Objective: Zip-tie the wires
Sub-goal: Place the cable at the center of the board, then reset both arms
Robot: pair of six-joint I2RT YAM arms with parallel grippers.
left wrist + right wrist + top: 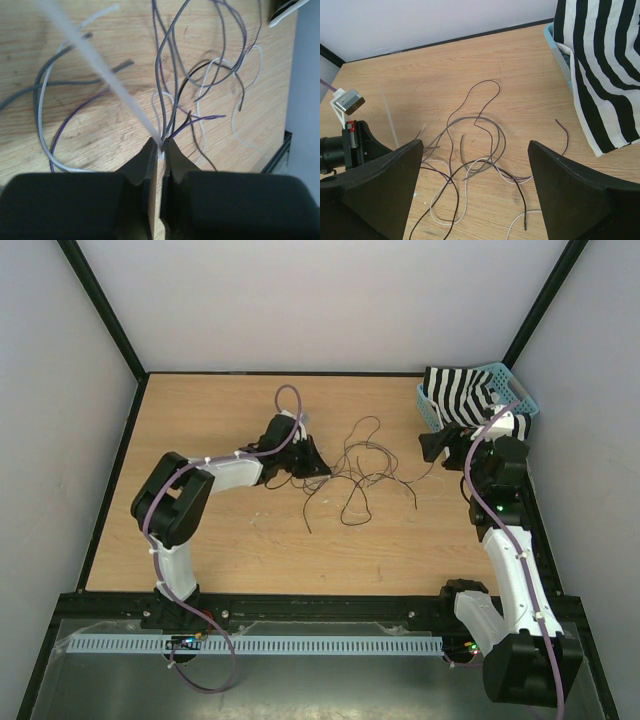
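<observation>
I see the left jaws pinched shut on one end of the zip tie (107, 80), which runs off toward the upper left of the left wrist frame. The wires (362, 472) lie in loose loops on the surface (220, 540), mid-frame in the top view, between both arms. Right jaws are wide open and hold nothing, at right of the top view near the basket (515, 390) with the striped cloth (460, 395).

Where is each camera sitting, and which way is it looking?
Top external: above and behind, looking down at the table; left arm, right arm show.
Left wrist: on the left arm, looking past the left gripper, shut on the zip tie.
Right wrist: on the right arm, looking across the table through the open right gripper.
All three share the wires.
</observation>
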